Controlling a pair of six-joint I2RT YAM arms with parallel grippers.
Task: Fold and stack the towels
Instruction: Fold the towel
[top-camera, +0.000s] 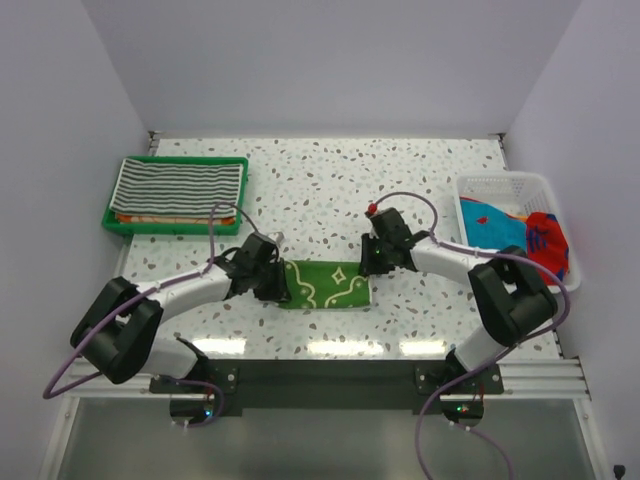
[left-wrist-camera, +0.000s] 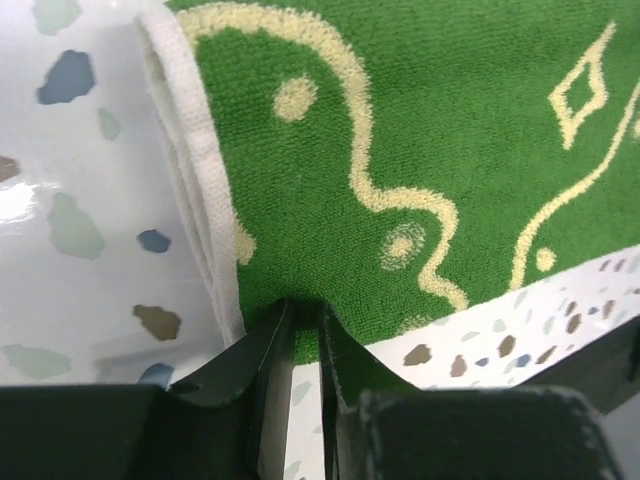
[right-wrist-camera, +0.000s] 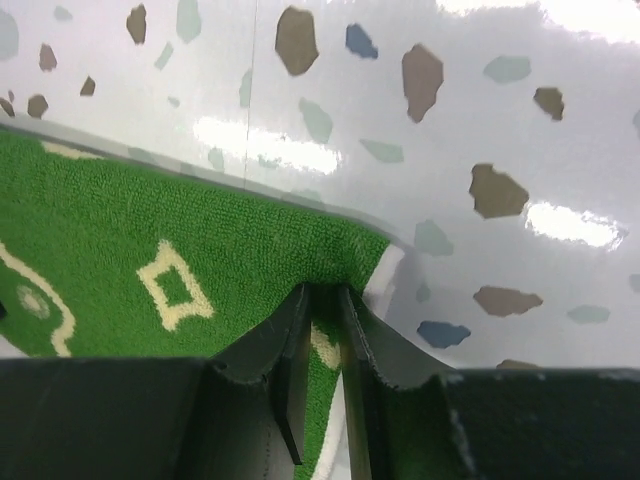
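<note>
Two grips | left pincer (left-wrist-camera: 305, 312): green towel (top-camera: 325, 285) | right pincer (right-wrist-camera: 322, 293): opposite end

The green towel (left-wrist-camera: 460, 120) is seen as matt, nubby terry cloth — the speckled table (right-wrist-camera: 350, 90) is rendered smooth and glossy, with lights reflected

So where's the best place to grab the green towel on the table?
At its short ends, coming in from the left and right sides. The green towel lies flat as a long folded strip, so its thin edges are easiest to pinch, low along the table. The left gripper and right gripper each pinch an end corner like that.
</note>
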